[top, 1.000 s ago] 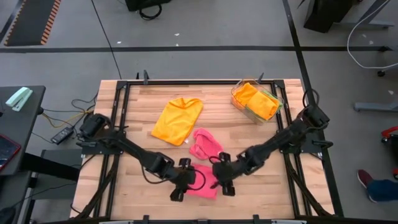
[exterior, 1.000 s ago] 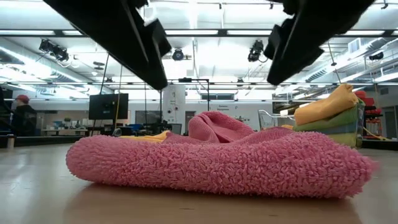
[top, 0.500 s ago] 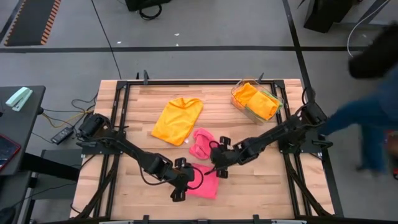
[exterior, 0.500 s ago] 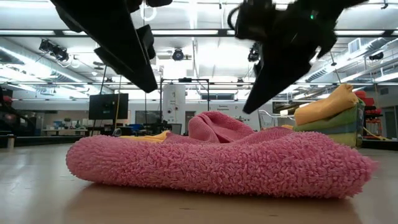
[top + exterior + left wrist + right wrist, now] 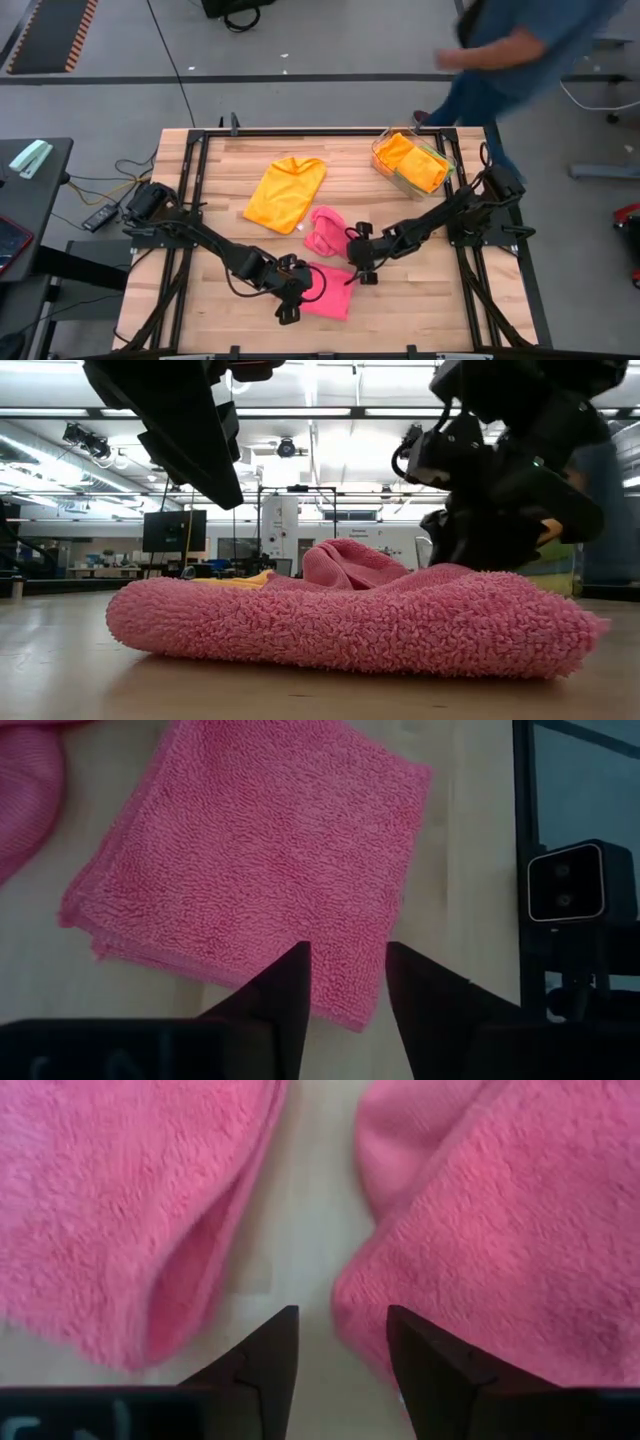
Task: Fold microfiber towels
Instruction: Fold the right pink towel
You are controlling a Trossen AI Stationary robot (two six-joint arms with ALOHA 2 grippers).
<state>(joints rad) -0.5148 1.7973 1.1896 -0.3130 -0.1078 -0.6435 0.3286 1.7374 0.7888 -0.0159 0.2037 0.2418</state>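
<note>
A folded pink towel [image 5: 327, 291] lies flat near the table's front edge and fills the low view [image 5: 350, 622]. A crumpled pink towel [image 5: 328, 229] lies just beyond it. An orange towel [image 5: 287, 192] lies spread at the far middle. My left gripper [image 5: 297, 292] hovers open above the folded towel's left part [image 5: 260, 870], clear of it [image 5: 200, 450]. My right gripper [image 5: 353, 268] is open and low over the bare strip of table [image 5: 300, 1270] between the two pink towels, with pink cloth to either side of its fingers [image 5: 260, 1355].
A clear plastic tray [image 5: 385, 147] with orange, yellow and green towels stands at the far right corner. A person [image 5: 520, 45] moves past beyond the table's far right edge. The low camera [image 5: 565, 890] stands at the near edge by the folded towel.
My right gripper has gone from the folded pink towel's right edge toward the far edge and down, and now stands low between the two pink towels. A person has walked in past the table's right and far side. The towels have kept still.
</note>
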